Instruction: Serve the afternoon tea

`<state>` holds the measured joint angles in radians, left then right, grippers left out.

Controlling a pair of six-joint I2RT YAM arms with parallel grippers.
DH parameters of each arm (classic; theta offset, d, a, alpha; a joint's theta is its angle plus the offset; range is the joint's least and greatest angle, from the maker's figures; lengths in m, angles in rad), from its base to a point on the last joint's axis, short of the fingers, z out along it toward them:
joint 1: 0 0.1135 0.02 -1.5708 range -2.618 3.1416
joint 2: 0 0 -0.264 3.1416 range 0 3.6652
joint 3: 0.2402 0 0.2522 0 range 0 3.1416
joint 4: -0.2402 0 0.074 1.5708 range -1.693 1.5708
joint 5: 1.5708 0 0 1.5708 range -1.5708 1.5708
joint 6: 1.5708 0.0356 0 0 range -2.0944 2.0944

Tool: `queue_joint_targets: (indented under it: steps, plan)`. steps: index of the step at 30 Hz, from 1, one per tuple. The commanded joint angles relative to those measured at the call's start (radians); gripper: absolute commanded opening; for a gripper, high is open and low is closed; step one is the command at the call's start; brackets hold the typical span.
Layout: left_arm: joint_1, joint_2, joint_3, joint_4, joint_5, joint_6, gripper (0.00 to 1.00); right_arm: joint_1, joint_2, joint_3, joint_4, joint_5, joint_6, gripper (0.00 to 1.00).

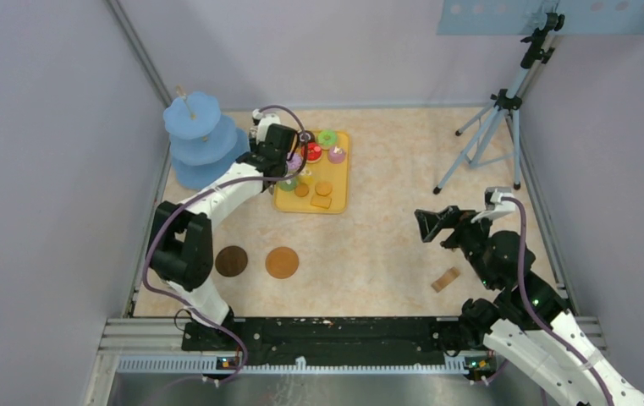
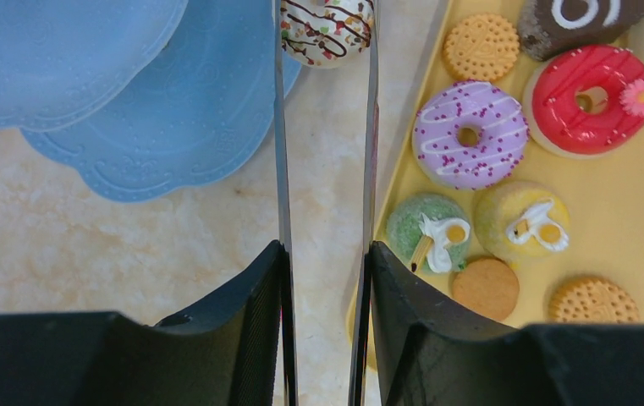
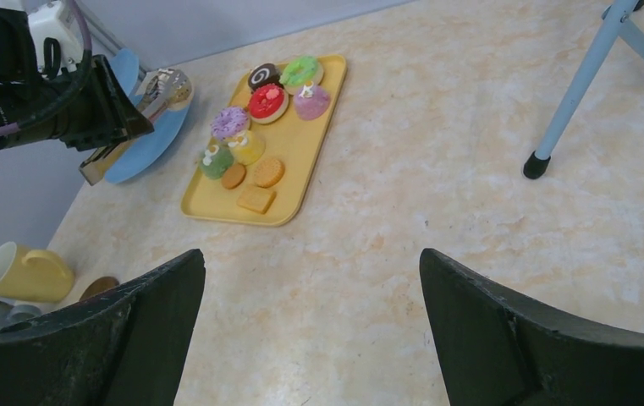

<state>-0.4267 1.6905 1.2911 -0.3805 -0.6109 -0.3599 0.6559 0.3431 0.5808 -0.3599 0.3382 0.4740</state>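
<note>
The left gripper [image 2: 327,249] is clamped on the metal tongs [image 2: 283,152], whose long axis runs straight out from its fingers. Their tips pinch a white, chocolate-striped doughnut [image 2: 327,30] at the edge of the blue tiered stand [image 2: 174,110], beside the yellow tray [image 2: 631,220]. The right gripper [image 3: 310,254] stands wide, empty.

I see pale lilac walls [image 1: 39,127] closing in my beige marbled table [image 1: 386,245] on three sides; a light blue tripod [image 1: 505,103] stands at its far right corner under even light.

Marbled table [image 1: 386,245] under yellow tray [image 1: 341,173], two coasters [image 1: 282,262], tiered stand [image 1: 200,144]
</note>
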Motion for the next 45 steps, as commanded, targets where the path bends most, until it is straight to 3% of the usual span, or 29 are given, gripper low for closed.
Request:
queue_joint_targets:
  steps: [1, 20, 23, 28, 30, 45]
  plan:
    - [0.039, 0.030, -0.003, 0.120, -0.052, -0.027, 0.31, -0.006, -0.019, -0.007, 0.031, -0.008, 0.012, 0.95]
    - [0.171, 0.138, 0.011, 0.201, -0.017, -0.024, 0.37, -0.006, -0.034, -0.005, 0.016, 0.004, 0.010, 0.95]
    - [0.188, 0.158, 0.027, 0.208, -0.003, -0.012, 0.42, -0.006, -0.027, -0.007, 0.023, -0.001, 0.010, 0.95]
    - [0.214, 0.180, 0.049, 0.186, 0.040, -0.013, 0.63, -0.005, -0.021, -0.006, 0.024, -0.002, 0.009, 0.95]
    - [0.215, 0.175, 0.045, 0.186, 0.043, -0.013, 0.66, -0.006, -0.021, -0.003, 0.023, -0.001, 0.007, 0.95]
    - [0.207, 0.005, -0.044, 0.109, 0.203, -0.073, 0.66, -0.006, -0.018, -0.018, 0.033, -0.009, 0.015, 0.95]
